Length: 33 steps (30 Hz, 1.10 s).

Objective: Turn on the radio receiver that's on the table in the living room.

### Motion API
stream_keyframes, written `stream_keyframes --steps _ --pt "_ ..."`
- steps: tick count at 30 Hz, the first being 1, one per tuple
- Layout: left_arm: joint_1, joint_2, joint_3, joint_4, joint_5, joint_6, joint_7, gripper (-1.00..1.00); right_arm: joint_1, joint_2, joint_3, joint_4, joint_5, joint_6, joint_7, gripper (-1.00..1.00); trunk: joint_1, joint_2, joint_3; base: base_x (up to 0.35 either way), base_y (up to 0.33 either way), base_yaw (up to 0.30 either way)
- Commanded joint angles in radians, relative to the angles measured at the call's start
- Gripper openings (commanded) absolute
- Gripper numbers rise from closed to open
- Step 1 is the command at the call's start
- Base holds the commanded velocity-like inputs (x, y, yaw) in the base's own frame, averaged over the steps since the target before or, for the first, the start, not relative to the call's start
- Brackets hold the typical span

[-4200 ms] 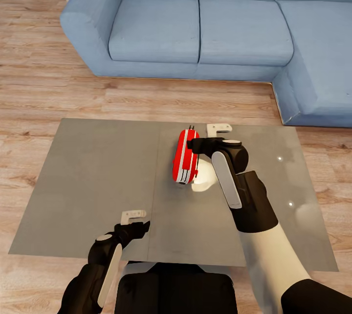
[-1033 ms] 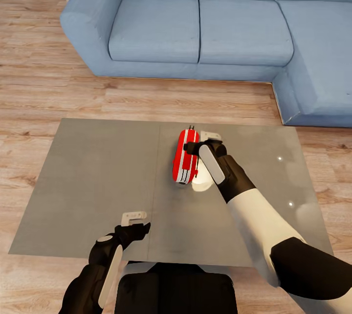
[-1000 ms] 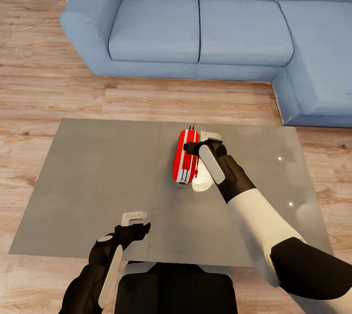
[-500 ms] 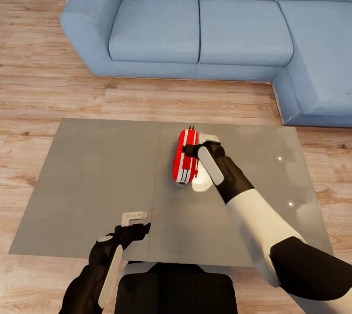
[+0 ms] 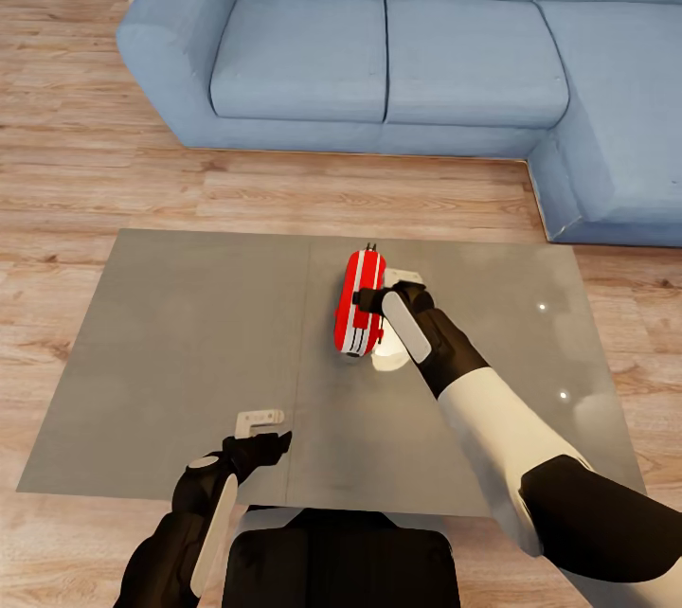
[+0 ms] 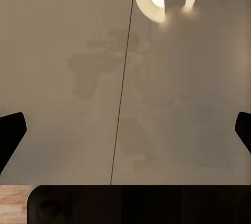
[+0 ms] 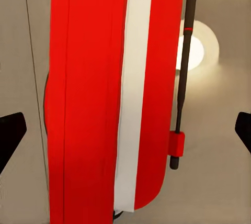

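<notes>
- Radio [image 5: 359, 316] sits mid-table [image 5: 189, 333], on its edge.
- Right gripper [image 5: 379, 291] wide open, holding nothing, hovering at its top.
- Press gently downward, don't tip it.
- Left gripper [image 5: 258, 428] open, idle.

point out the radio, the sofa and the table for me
radio receiver [image 5: 359, 314], head view, on its red top face
sofa [image 5: 379, 59], head view, on a seat cushion
table [image 5: 189, 333], head view, on bare grey top

I am counting one radio receiver [image 5: 359, 315] lying on one table [image 5: 189, 343]. I am seeing two grippers: one left gripper [image 5: 260, 429] and one right gripper [image 5: 384, 284]. I am also counting one blue sofa [image 5: 379, 49] behind the table.
</notes>
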Motion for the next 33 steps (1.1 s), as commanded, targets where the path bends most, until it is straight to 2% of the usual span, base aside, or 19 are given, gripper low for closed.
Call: stream_keyframes --steps 1,9,14,16,19,22,26,33 --pt "0.0 0.0 0.0 0.0 0.0 0.0 0.0 1.0 0.0 0.0 0.0 -0.001 0.0 0.0 0.0 1.0 0.0 0.0 0.0 0.0 0.0 0.0" --pt "0.0 0.0 0.0 0.0 0.0 0.0 0.0 1.0 0.0 0.0 0.007 -0.005 0.0 -0.002 0.0 1.0 0.0 0.0 0.0 0.0 0.0 0.0" --pt "0.0 0.0 0.0 0.0 0.0 0.0 0.0 1.0 0.0 0.0 0.057 -0.006 -0.002 -0.011 0.0 1.0 0.0 0.0 0.0 0.0 0.0 0.0" --pt "0.0 0.0 0.0 0.0 0.0 0.0 0.0 1.0 0.0 0.0 0.08 -0.005 -0.011 -0.028 0.0 1.0 0.0 0.0 0.0 0.0 0.0 0.0" --pt "0.001 0.0 0.0 0.0 0.0 0.0 0.0 1.0 0.0 0.0 0.117 -0.005 -0.064 -0.042 0.0 1.0 0.0 0.0 0.0 0.0 0.0 0.0" --pt "0.0 0.0 0.0 0.0 0.0 0.0 0.0 1.0 0.0 0.0 0.142 -0.005 -0.098 -0.045 0.0 1.0 0.0 0.0 0.0 0.0 0.0 0.0" --pt "0.0 0.0 0.0 0.0 0.0 0.0 0.0 1.0 0.0 0.0 0.153 -0.005 -0.113 -0.046 0.0 1.0 0.0 0.0 0.0 0.0 0.0 0.0" --pt "0.0 0.0 0.0 0.0 0.0 0.0 0.0 1.0 0.0 0.0 0.155 -0.005 -0.115 -0.047 -0.001 1.0 0.0 0.0 0.0 0.0 0.0 0.0"
